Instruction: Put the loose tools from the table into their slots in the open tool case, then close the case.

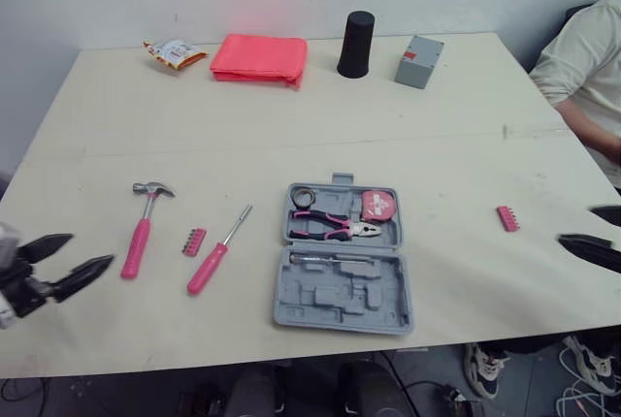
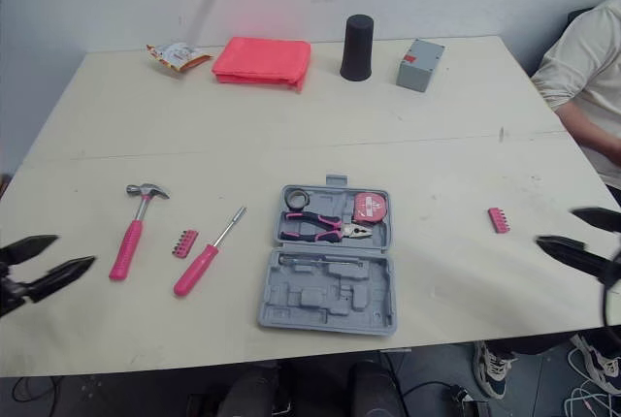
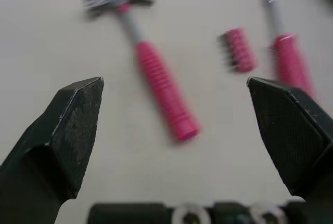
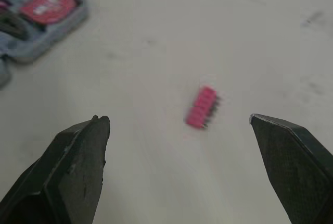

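The grey tool case (image 1: pixel 335 310) lies open at the table's front middle, with pink pliers (image 1: pixel 335 227) and a pink tape measure (image 1: pixel 377 206) in its far half. To its left lie a pink-handled hammer (image 1: pixel 141 233), a pink bit holder (image 1: pixel 193 241) and a pink screwdriver (image 1: pixel 218 252). A second pink bit holder (image 1: pixel 507 218) lies to the case's right. My left gripper (image 1: pixel 90 250) hovers open near the front left edge, short of the hammer (image 3: pixel 156 78). My right gripper (image 1: pixel 576 225) is open at the right edge, close to the second bit holder (image 4: pixel 202 107).
Along the far edge sit a snack packet (image 1: pixel 175 52), a folded red cloth (image 1: pixel 258 56), a black cup (image 1: pixel 356 44) and a small grey box (image 1: pixel 418 60). A person in a pale top (image 1: pixel 582 68) sits at the table's right side.
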